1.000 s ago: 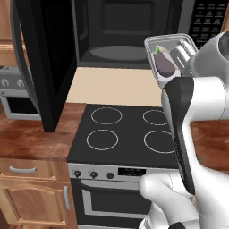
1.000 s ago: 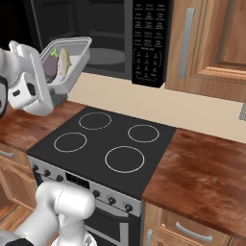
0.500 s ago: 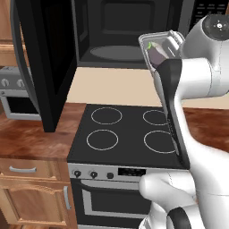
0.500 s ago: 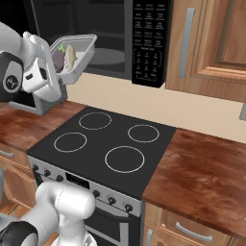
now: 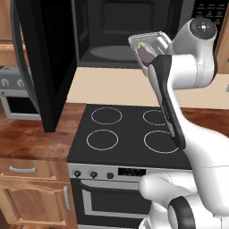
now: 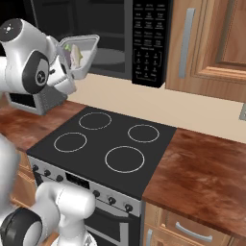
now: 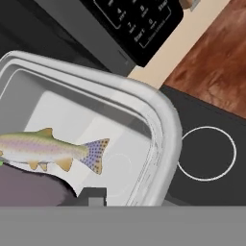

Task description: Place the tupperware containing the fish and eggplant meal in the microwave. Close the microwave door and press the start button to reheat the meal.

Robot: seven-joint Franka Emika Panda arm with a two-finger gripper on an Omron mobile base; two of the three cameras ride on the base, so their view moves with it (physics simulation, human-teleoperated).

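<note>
**Clear container of fish and eggplant held up in front of an open microwave**

A white robot arm with dark joints holds a shallow, clear-grey rectangular tupperware (image 5: 150, 44) with rounded corners and a thick, rolled rim. The container is raised in the air above the back of a black glass stovetop (image 5: 129, 134) with four white ring burners, just in front of the open mouth of a large black microwave (image 5: 125, 31). It is tilted, with its open top turned partly toward the cameras.

Inside the container lies a dark purple eggplant (image 5: 146, 54) with a green stem. Beside it is a small pale fish (image 7: 48, 150), silvery with a pinkish stripe, yellow-orange fins and a speckled tail. In the hand view the fish lies flat on the translucent floor of the container, and the eggplant is a dark rounded mass at the lower left.

The two-finger gripper (image 7: 95, 198) sits at the near edge of the tupperware. One dark fingertip rises at the container's near wall, and the jaws are narrowed, clamped on that rim.

The microwave door (image 5: 42, 58), wide and black, is swung fully open to the left. The grey cavity behind it shows a round turntable (image 5: 112, 53). The black keypad panel (image 6: 150, 41) with white-labelled buttons is at the microwave's right, next to a brown wooden cabinet (image 6: 211, 45). Reddish-brown wooden countertop (image 6: 202, 178) flanks the stove.
</note>
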